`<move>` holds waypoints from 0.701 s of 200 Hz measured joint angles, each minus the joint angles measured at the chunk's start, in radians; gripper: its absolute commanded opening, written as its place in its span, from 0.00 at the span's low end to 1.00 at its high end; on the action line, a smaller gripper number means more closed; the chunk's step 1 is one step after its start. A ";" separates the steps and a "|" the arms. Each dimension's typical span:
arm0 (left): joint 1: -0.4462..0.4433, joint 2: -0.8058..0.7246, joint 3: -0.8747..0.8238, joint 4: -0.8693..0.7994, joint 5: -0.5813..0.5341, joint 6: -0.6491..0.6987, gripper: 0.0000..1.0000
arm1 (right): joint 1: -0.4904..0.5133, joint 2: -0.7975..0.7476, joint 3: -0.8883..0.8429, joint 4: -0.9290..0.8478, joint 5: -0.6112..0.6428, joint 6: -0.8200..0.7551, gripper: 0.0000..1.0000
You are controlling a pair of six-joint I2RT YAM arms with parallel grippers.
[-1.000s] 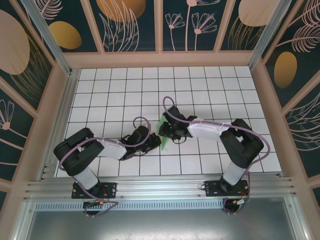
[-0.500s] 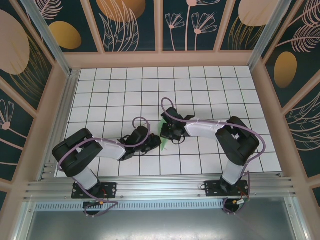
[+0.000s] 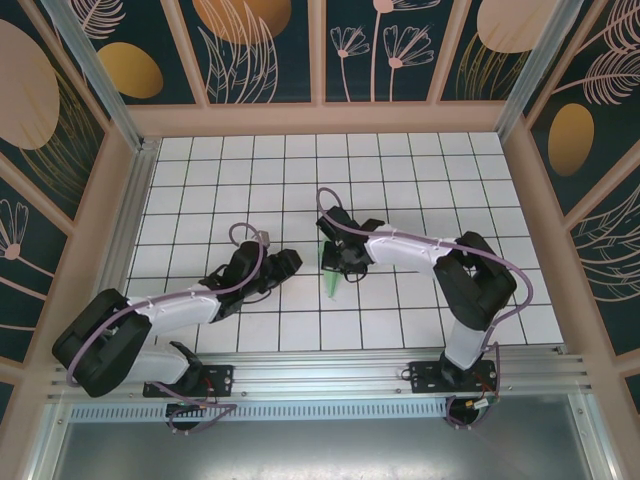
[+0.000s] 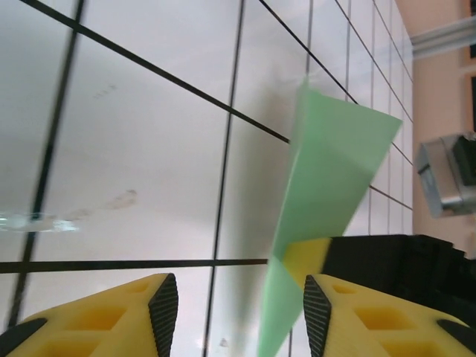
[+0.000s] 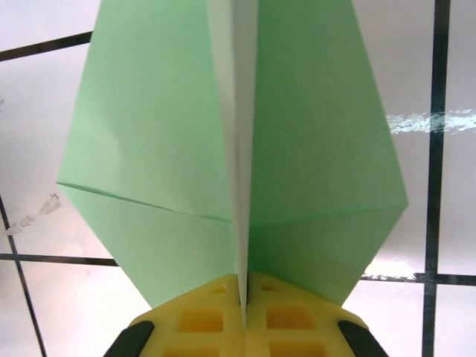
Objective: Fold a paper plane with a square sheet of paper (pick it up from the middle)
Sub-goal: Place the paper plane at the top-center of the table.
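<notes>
- The left tool (image 4: 242, 309) had let go and drawn back toward its own side, its fingers apart with nothing between them.
- The right tool (image 5: 243, 294) stayed clenched on the plane (image 5: 312, 134), pinching its centre fold.
- The plane sat mid-surface (image 3: 220, 180), just beyond the left tool.
- With one tool now carrying it, the folding looked nearly done.

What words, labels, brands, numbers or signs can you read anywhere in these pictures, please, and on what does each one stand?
None: no readable text in any view.
The paper plane is plain green.
The right fingers are plain yellow, unmarked.
The table bears only grid lines.
The walls carry plant patterns, no lettering.
</notes>
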 measured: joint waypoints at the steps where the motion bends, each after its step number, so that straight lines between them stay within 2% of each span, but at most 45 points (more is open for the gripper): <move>1: 0.002 -0.002 -0.001 -0.002 -0.002 0.001 0.52 | 0.001 0.002 0.003 -0.003 0.002 -0.002 0.09; 66: 0.014 -0.013 -0.029 -0.063 -0.035 0.016 0.54 | 0.053 0.091 0.095 -0.098 0.058 -0.008 0.22; 140: 0.026 -0.022 -0.045 -0.092 -0.064 0.023 0.56 | 0.097 0.154 0.151 -0.161 0.112 0.000 0.26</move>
